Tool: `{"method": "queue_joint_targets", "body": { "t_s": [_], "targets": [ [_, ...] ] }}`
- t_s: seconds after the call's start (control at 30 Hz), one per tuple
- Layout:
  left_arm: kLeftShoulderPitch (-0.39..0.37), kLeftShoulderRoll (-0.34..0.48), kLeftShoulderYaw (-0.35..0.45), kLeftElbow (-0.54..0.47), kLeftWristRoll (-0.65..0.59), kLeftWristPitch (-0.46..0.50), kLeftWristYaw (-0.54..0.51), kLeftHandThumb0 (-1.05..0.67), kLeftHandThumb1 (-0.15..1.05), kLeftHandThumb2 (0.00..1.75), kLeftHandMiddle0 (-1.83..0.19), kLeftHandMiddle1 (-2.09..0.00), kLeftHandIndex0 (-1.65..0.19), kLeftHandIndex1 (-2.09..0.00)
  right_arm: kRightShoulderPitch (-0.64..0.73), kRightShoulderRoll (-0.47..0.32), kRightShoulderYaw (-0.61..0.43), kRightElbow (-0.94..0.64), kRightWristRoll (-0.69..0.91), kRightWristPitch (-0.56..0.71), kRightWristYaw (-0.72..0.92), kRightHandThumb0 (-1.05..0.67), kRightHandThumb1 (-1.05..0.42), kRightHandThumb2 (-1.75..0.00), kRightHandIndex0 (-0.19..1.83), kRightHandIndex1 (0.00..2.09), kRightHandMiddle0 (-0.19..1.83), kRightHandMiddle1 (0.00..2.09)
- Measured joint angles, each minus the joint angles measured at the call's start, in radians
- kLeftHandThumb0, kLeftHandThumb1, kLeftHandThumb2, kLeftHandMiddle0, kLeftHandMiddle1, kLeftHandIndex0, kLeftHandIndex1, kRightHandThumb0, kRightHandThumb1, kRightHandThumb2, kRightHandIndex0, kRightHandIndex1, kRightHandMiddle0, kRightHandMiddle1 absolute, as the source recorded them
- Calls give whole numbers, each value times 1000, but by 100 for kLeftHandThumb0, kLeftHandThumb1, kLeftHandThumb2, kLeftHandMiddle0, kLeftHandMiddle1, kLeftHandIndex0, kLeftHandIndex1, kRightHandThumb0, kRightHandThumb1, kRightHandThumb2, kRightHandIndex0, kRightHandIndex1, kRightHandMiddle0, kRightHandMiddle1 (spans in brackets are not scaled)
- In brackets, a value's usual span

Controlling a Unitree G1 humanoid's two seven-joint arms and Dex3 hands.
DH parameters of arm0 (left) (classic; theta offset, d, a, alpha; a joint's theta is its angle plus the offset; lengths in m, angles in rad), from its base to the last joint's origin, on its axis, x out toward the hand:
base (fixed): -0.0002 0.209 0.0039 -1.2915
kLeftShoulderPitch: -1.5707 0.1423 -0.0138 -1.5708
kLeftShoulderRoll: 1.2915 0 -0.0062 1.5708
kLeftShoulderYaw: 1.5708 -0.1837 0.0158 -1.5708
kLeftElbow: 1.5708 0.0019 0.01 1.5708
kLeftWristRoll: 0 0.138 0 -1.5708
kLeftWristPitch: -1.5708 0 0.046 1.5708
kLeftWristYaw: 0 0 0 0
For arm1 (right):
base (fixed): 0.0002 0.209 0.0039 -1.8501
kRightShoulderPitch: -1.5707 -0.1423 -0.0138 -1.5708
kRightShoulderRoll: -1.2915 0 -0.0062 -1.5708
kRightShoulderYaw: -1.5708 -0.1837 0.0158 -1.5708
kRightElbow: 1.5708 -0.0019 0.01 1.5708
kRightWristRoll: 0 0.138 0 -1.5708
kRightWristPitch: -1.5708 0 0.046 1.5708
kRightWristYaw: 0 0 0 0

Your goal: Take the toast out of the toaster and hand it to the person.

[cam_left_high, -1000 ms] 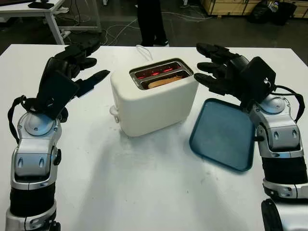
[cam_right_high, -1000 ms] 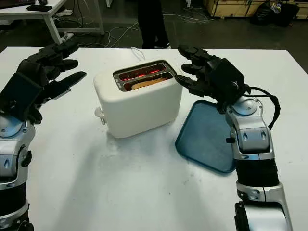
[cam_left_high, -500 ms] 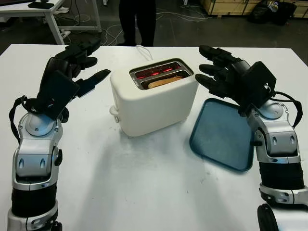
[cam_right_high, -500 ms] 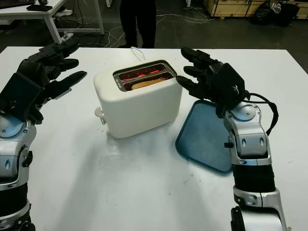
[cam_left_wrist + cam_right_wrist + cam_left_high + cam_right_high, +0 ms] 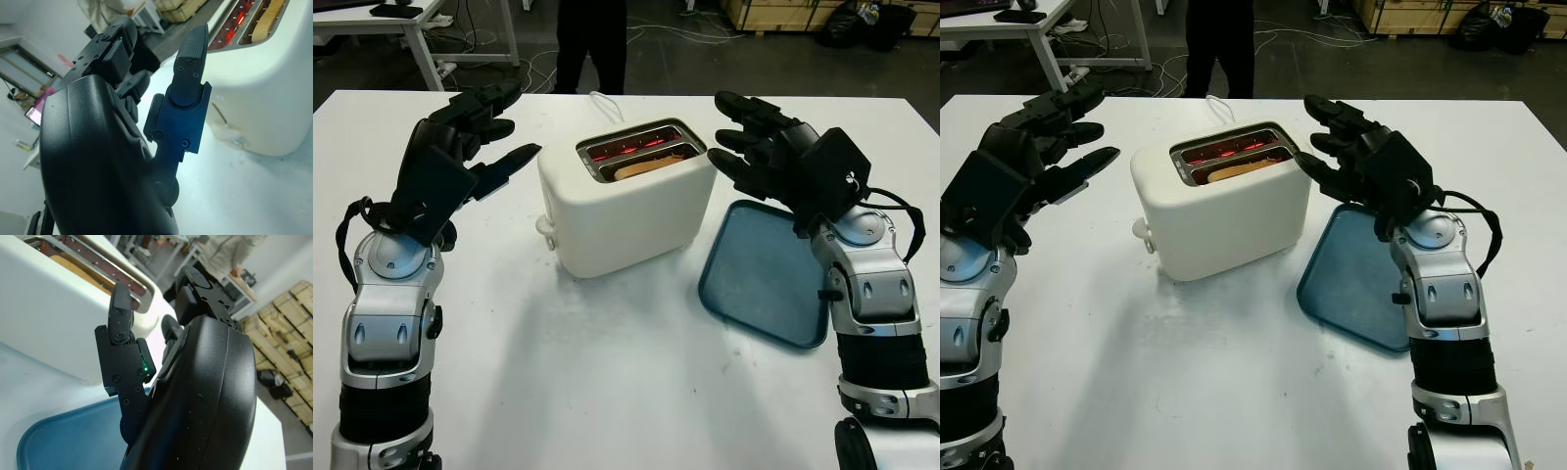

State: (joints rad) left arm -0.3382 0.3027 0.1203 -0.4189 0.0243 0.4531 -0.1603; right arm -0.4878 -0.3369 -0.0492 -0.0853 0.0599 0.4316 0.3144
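A cream two-slot toaster [image 5: 626,211] stands mid-table, its slots glowing red inside. A slice of toast [image 5: 649,166] sits low in the nearer slot. My left hand [image 5: 475,132] hovers open to the left of the toaster, a short gap away. My right hand [image 5: 744,137] hovers open at the toaster's right top corner, its fingertips close to the slot rim. The toast [image 5: 73,267] and the right hand's thumb [image 5: 120,316] appear in the right wrist view. A person [image 5: 592,44] in dark trousers stands beyond the table's far edge.
A blue tray [image 5: 764,274] lies flat right of the toaster, under my right forearm. The toaster's white cord [image 5: 605,103] runs off the far edge. Another table [image 5: 401,20] stands at the back left, and wooden crates [image 5: 783,12] at the back right.
My right hand has barely moved. The person behind the table has shifted to the left. My left hand has barely moved.
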Motion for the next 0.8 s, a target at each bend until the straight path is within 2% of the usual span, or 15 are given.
{"method": "queue_joint_targets", "body": {
  "t_s": [0.43,0.8],
  "targets": [
    [0,0,0,0,0,0,-4,-48,92,5,-13,-87,-51,-1,0,3,-1,11,3,-1,0,-32,-92,-32,0,70,36,3],
    [0,0,0,0,0,0,-4,-47,92,5,-12,-86,-50,-1,0,4,-1,12,2,-1,0,-33,-92,-33,0,66,33,2]
  ]
}}
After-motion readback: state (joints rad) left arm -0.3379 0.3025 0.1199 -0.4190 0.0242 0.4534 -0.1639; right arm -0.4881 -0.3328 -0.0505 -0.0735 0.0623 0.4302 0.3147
